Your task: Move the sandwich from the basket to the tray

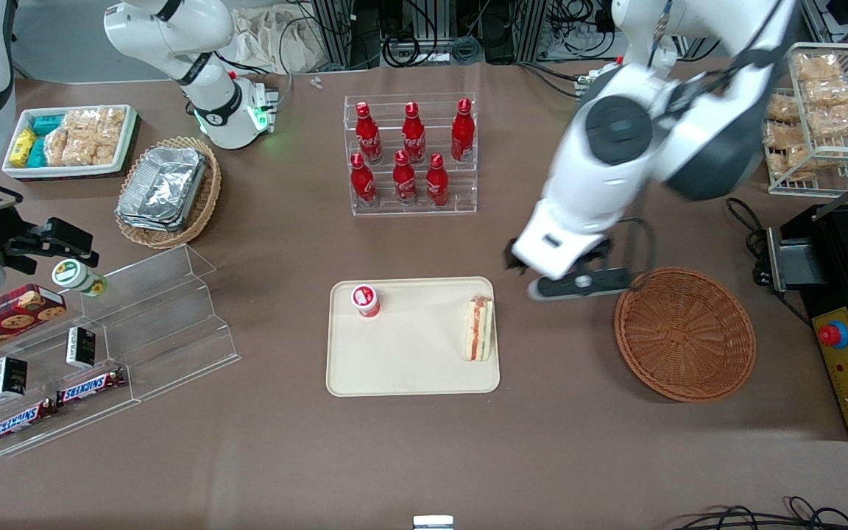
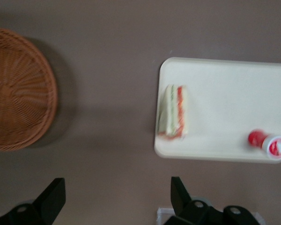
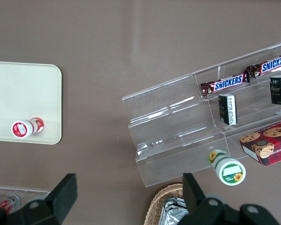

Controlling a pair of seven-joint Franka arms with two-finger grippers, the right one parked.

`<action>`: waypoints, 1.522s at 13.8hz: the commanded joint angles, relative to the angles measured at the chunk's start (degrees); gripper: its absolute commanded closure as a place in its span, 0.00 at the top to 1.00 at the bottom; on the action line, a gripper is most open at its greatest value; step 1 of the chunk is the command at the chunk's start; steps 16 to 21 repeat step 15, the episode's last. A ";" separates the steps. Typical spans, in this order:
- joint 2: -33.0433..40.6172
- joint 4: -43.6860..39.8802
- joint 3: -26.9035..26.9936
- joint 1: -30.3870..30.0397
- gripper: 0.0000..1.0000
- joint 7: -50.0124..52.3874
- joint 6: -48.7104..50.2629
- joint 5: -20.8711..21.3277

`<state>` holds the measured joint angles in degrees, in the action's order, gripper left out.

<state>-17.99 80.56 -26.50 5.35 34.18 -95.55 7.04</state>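
A: Where does the sandwich [image 1: 479, 329] sit?

B: It lies on the tray [image 1: 409, 368], close to the rim at the working arm's end, its red and green layers showing. A small red-and-white cup [image 1: 366, 300] stands on the same tray, well apart from it. The basket [image 1: 684, 333] holds nothing.

A: And the gripper [image 2: 113, 199]?

B: It hangs above the bare table between tray and basket, farther from the front camera than the sandwich. In the wrist view its 2 fingers [image 2: 51, 199] stand wide apart with nothing between them, so the hand is released and holds nothing.

A: So which step is in hand?

B: Judging by how things lie, the placing looks done: the sandwich rests on the tray and nothing grips it. The arm seems to be at the clearing-away stage.

A: What does the next move call for?

B: Probably only a lift up and away, keeping the fingers clear of the sandwich and cup so neither gets knocked
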 commanded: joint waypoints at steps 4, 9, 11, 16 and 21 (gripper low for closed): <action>11.99 2.14 5.81 -11.24 1.00 -23.79 14.50 -5.63; 16.75 4.86 17.87 -7.46 1.00 -25.21 16.36 -10.72; 18.42 6.27 19.11 -6.66 1.00 -25.57 16.36 -10.82; 18.08 6.19 19.55 -5.96 1.00 -25.57 16.36 -10.64; 18.08 6.19 19.55 -5.96 1.00 -25.57 16.36 -10.64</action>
